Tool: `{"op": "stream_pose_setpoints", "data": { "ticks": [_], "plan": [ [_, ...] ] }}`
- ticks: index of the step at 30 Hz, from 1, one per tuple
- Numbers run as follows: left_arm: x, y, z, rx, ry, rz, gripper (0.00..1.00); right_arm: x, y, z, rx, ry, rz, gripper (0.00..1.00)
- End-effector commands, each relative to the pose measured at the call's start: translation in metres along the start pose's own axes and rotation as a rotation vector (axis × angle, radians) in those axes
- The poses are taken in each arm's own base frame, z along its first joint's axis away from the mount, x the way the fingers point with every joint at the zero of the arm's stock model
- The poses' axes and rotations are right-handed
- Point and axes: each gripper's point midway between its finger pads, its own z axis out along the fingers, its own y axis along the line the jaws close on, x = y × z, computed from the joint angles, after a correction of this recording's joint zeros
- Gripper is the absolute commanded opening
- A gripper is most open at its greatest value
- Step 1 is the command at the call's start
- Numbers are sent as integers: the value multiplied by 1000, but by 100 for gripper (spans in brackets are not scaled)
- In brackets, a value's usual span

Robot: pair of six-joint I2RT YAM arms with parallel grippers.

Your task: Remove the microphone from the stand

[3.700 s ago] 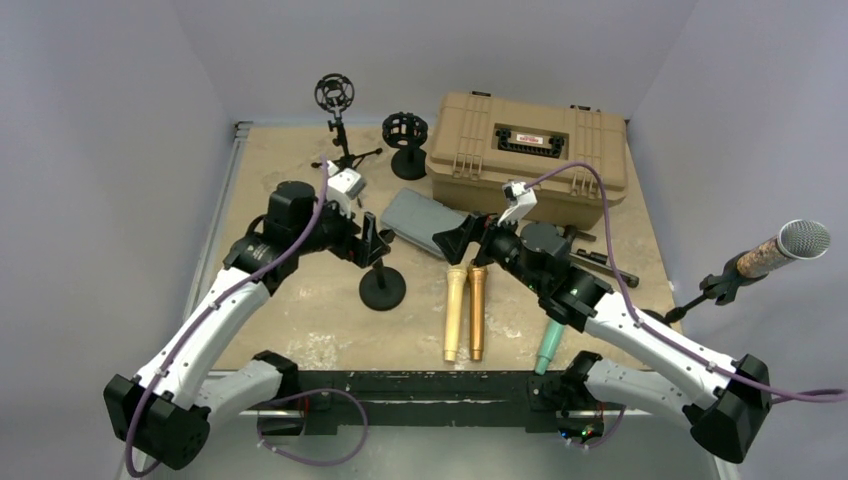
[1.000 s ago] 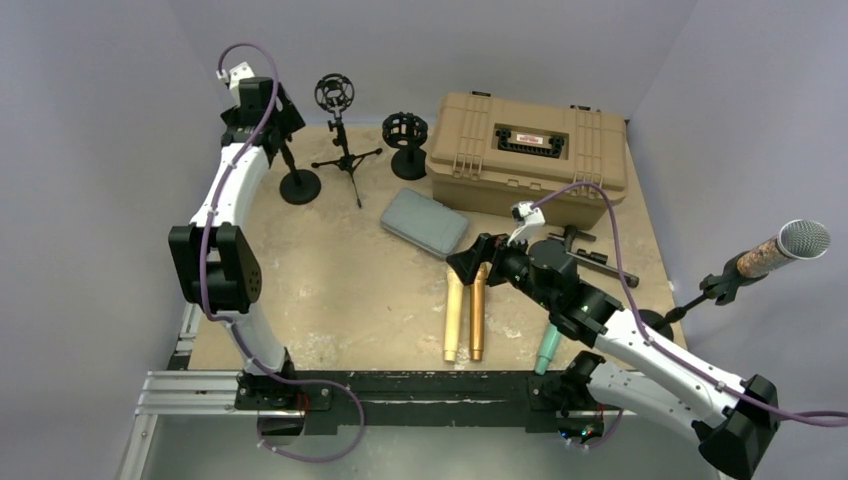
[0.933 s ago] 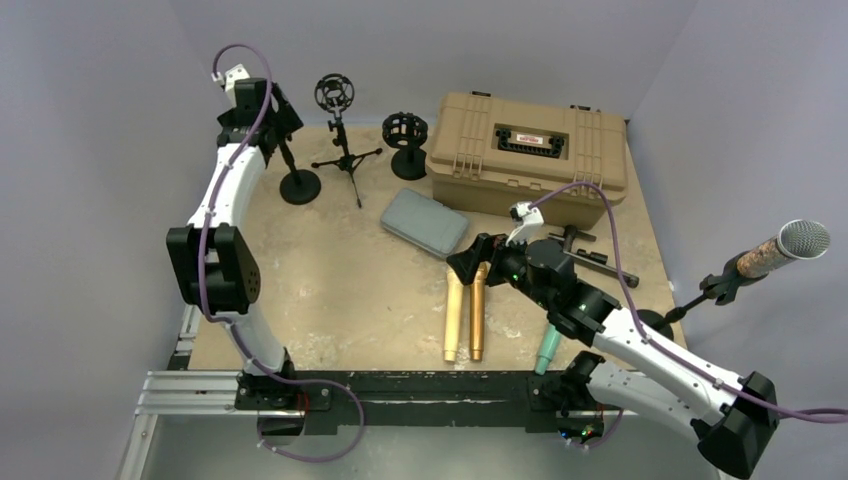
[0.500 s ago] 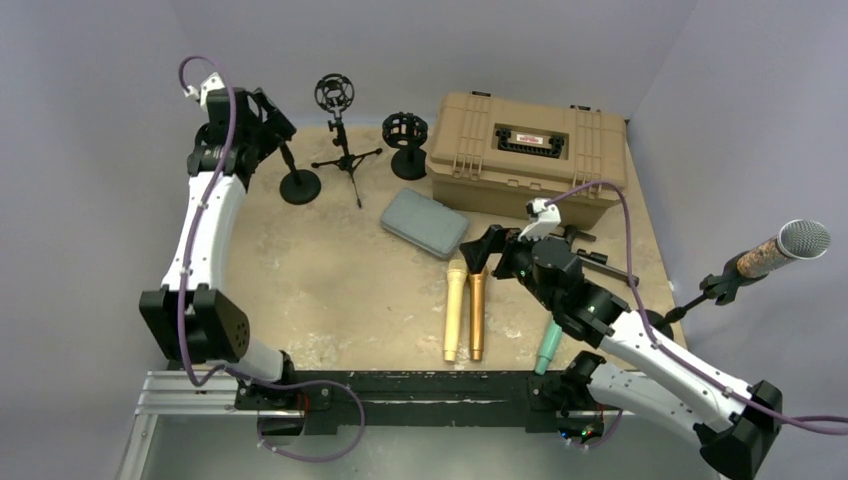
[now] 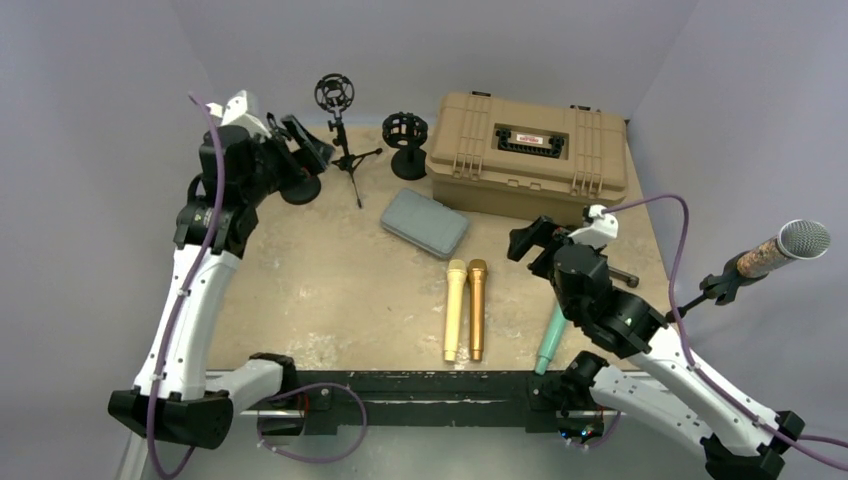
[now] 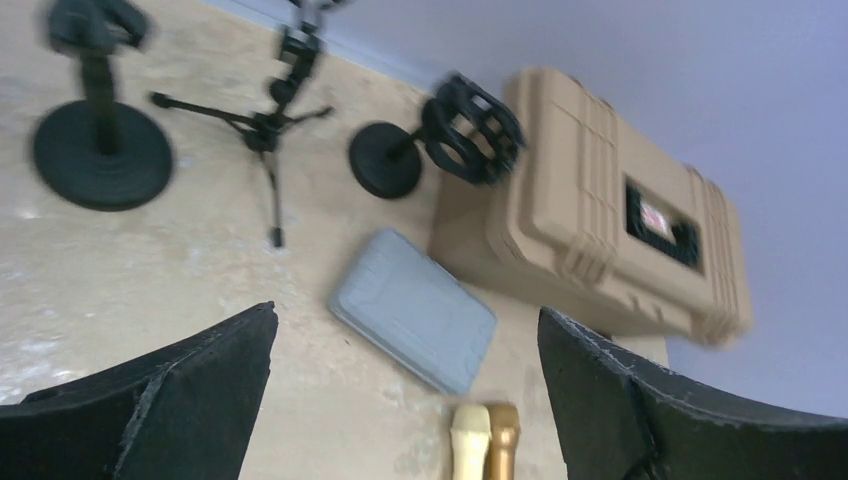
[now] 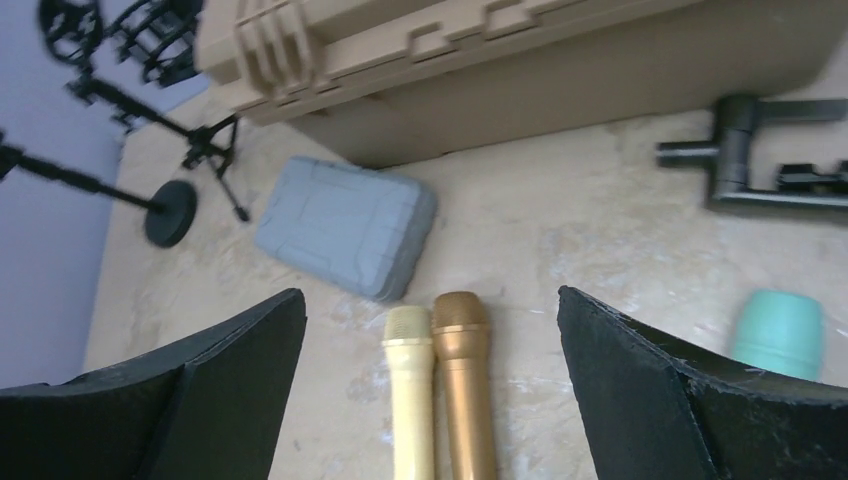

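- Lying nearest the arm bases, a teal microphone (image 5: 549, 340) rests on the counter (image 5: 330, 290), close beside the right arm.
- Left of it, a cream microphone (image 5: 455, 308) and a gold microphone (image 5: 477, 308) lie side by side with their heads pointing away.
- The right hand (image 5: 528, 240) hovers to the right of those heads, released, its fingers spread wide with nothing between them.
- At the counter's right edge, the silver-headed microphone (image 5: 790, 245) sits in the clip of its stand (image 5: 700, 298). It is tilted up and outward, well apart from both hands.
- A grey pouch (image 5: 425, 223) lies flat at mid-counter, near the front of a tan hard case (image 5: 528, 152).
- A black bracket (image 7: 745, 150) lies near the front of the case, towards its right end.
- The left hand (image 5: 305, 148) is raised at the far left, released and empty, near a round-base stand (image 6: 100, 155).
- Farthest back stand a tripod (image 5: 340, 150) topped by a shock mount and a short stand carrying a ring mount (image 5: 405, 133).
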Motion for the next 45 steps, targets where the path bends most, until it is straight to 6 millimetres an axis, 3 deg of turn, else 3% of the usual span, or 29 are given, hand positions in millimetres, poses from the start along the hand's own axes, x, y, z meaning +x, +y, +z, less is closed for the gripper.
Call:
{"op": "stream_pose_setpoints", "data": {
  "ticks": [1,7,9,14,21,24,36,45],
  "plan": [
    [31,-46,-17,232,55,186,100,-20,-57,-9,322,-105,30,96],
    [68,-55,-25,353,173,179,97,-23,-119,-35,659,-219,97,92],
    [68,-59,-32,383,169,173,97,-24,-124,-32,704,-248,57,98],
    [64,-67,-47,438,144,166,97,-17,-148,-22,833,-304,83,99],
    [65,-71,-53,469,134,162,97,-20,-216,-27,1147,-412,131,99],
    [65,-65,-47,449,132,163,97,-21,-236,-34,1232,-468,97,99],
    [74,-59,-31,438,189,85,95,-57,-278,-81,1412,-696,-36,99],
    [73,-60,-32,449,188,70,95,-68,-277,-75,1407,-737,-142,98]
  ]
}}
